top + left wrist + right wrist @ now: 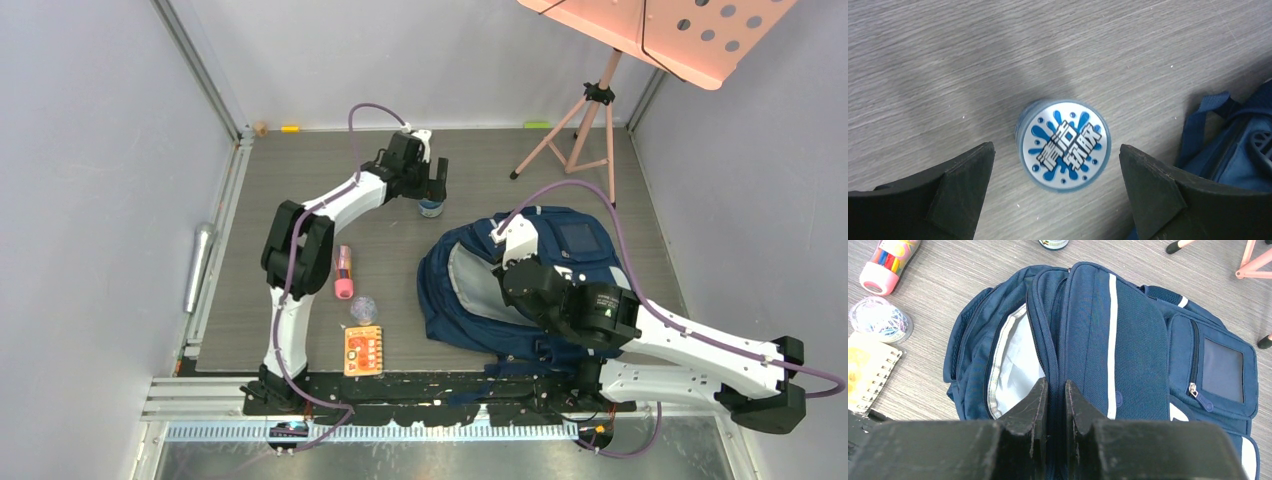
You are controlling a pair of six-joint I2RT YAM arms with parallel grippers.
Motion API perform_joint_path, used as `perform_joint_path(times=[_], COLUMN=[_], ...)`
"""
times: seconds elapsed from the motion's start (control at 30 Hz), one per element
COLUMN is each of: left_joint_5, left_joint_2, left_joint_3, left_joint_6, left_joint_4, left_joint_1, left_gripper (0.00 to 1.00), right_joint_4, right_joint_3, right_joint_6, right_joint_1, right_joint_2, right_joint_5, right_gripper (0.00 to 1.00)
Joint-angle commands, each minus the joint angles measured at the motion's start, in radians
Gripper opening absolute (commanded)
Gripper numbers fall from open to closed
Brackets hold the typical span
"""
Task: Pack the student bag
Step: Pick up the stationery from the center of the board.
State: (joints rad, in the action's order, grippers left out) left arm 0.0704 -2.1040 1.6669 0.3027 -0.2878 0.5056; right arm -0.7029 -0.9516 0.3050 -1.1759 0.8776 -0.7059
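Note:
The student bag (pixel 470 290), navy with pale stripes, lies on the table right of centre. Its main compartment gapes open and shows white lining (pixel 1018 360). My right gripper (pixel 1056 384) is shut on the bag's (pixel 1128 340) fabric edge beside that opening, and its wrist (pixel 515 245) sits over the bag's top. A small round jar (pixel 1064 145) with a white lid and blue splash print stands upright just beyond the bag's far left corner. My left gripper (pixel 1055 148) hangs over the jar (pixel 432 207), open. Both fingers stand well clear of the lid.
A pink pencil tube (pixel 343 272), a clear round box of paper clips (pixel 363 310) and an orange spiral notebook (pixel 363 350) lie in a row left of the bag. A pink music stand tripod (pixel 585 125) occupies the far right corner. Grey walls enclose the table.

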Motion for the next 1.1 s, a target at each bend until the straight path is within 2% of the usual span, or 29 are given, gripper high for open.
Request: perform_joint_path(times=[0.0, 0.2, 0.3, 0.37, 0.4, 0.43, 0.57, 0.77, 0.93, 1.07], left_joint_5=[0.014, -0.002, -0.034, -0.048, -0.053, -0.054, -0.035, 0.039, 0.133, 0.243], left_joint_2=[-0.046, -0.134, -0.145, -0.13, -0.116, -0.096, 0.006, 0.177, 0.412, 0.593], left_joint_3=[0.085, 0.176, 0.193, 0.17, 0.147, 0.121, 0.017, -0.082, -0.253, -0.458], left_joint_6=[0.002, -0.04, -0.064, -0.06, -0.055, -0.048, -0.036, -0.024, 0.044, 0.148], left_joint_4=[-0.019, -0.077, -0.107, -0.099, -0.082, -0.06, 0.036, 0.1, 0.202, 0.321], left_joint_1=[0.004, 0.015, 0.029, 0.033, 0.033, 0.034, 0.033, 0.033, 0.033, 0.038], left_gripper=[1.0, 1.0, 0.8, 0.57, 0.4, 0.32, 0.12, 0.09, 0.08, 0.08], right_joint_4=[0.071, 0.078, 0.076, 0.074, 0.074, 0.074, 0.074, 0.069, 0.072, 0.096], right_joint_3=[-0.013, 0.001, 0.005, 0.006, 0.006, 0.007, 0.007, -0.011, -0.017, -0.017], right_joint_6=[-0.007, -0.007, -0.002, 0.001, 0.002, 0.003, 0.003, 0.037, 0.08, 0.091], right_joint_1=[0.0, 0.0, 0.0, -0.001, 0.0, 0.0, 0.0, 0.0, 0.0, 0.002], right_joint_2=[-0.007, -0.014, -0.019, -0.021, -0.022, -0.023, -0.019, -0.014, -0.035, -0.048], right_joint_5=[-0.023, -0.023, -0.028, -0.032, -0.034, -0.037, -0.047, -0.114, -0.177, -0.199], right_gripper=[0.01, 0.01, 0.01, 0.01, 0.01, 0.01, 0.01, 0.0, 0.0, 0.01])
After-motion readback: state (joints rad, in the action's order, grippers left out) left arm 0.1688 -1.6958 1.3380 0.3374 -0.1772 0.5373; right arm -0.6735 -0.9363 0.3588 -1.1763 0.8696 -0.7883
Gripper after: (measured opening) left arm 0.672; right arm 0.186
